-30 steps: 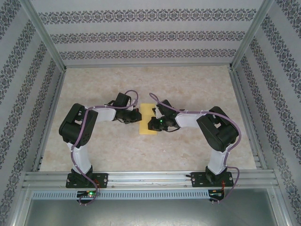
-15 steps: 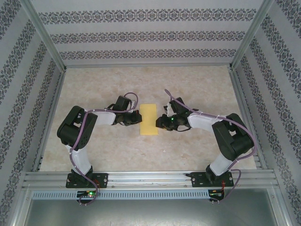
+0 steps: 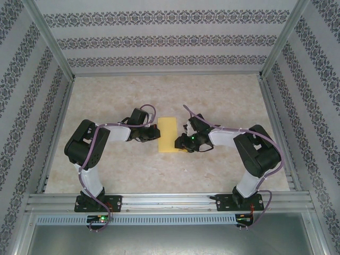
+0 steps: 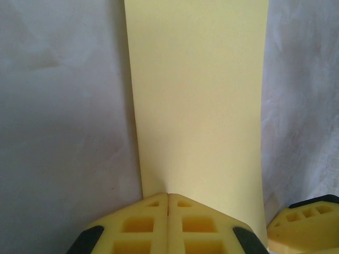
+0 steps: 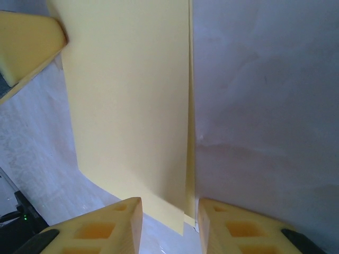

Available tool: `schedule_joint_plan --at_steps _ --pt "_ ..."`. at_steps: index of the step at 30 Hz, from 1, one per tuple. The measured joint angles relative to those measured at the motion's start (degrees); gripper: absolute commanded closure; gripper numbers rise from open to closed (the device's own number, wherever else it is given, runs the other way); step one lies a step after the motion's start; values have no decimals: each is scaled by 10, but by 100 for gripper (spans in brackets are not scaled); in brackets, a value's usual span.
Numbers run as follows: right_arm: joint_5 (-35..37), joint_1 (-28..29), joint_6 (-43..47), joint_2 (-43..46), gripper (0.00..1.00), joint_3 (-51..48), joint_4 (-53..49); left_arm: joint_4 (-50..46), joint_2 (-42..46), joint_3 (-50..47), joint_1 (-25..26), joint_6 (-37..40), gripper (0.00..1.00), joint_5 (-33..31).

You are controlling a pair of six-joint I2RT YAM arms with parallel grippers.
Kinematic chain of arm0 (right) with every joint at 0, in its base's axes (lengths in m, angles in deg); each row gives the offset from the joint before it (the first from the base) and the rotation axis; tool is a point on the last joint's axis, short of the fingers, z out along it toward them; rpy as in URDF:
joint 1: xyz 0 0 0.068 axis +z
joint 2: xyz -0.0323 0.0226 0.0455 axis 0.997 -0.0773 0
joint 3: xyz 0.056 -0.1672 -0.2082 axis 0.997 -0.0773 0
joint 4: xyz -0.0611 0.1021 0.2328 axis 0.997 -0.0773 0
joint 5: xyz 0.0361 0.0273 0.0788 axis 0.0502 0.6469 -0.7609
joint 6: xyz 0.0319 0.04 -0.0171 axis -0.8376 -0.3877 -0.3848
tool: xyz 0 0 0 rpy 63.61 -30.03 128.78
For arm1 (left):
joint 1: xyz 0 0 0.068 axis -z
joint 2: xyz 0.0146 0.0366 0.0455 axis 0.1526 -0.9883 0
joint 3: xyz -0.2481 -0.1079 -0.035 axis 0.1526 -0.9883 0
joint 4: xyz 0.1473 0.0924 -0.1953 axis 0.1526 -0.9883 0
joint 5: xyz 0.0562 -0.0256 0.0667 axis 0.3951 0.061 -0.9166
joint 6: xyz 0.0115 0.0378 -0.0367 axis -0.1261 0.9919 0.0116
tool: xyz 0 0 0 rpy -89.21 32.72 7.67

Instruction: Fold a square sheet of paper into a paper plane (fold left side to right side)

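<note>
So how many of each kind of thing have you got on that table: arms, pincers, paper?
Robot arms: 2, left arm and right arm
Pincers: 2, left pincer shut, right pincer open
Yellow paper: 1, the square sheet of paper, folded into a narrow rectangle
Total: 5

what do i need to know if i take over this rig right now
Left gripper: shut, tips at the left edge of the sheet of paper, holding it.
Right gripper: open, fingers either side of the sheet's near corner, not clamped on it.
Paper: mid-table between the grippers, a narrow rectangle; two layers show along one long edge in the right wrist view.
Done: the half fold looks made.
Left: check the crease is flat, then all the folds for the plane's nose and wings.
</note>
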Motion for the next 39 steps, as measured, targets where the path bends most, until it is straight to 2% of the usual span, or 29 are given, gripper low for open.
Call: schedule_joint_plan --at_steps 7,21,31,39 --pt "-9 2 -15 -4 72 0 27 0 0 0 0 0 100 0" --pt "-33 -10 -36 -20 69 7 79 0 0 0 0 0 100 0" --pt "-45 -35 -35 -65 69 54 91 0 0 0 0 0 100 0" --pt "-52 -57 -24 -101 73 93 93 1 5 -5 2 0 100 0"
